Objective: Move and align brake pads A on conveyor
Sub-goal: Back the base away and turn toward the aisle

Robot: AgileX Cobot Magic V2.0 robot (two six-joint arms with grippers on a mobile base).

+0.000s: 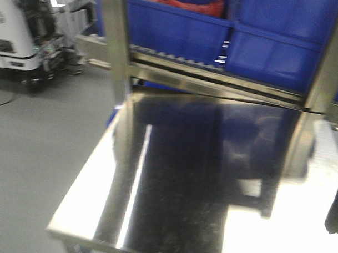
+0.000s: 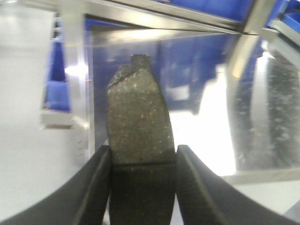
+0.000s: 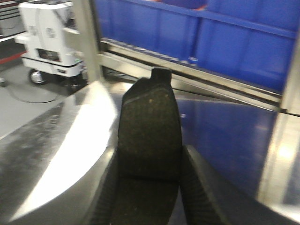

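Broadly, a shiny steel tabletop [image 1: 173, 176] fills the front view, mirroring the blue bins [image 1: 178, 27] racked behind it. A white wheeled machine [image 1: 22, 27] stands on the grey floor [image 1: 40, 155] at far left. Over that tabletop, the left fingers [image 2: 96, 178] pinch a speckled grey brake pad [image 2: 138, 112] by its lower half, its notched end pointing away from the wrist. Likewise the right fingers [image 3: 199, 183] clamp a second brake pad [image 3: 150, 122], darker in shadow, tab end outward.
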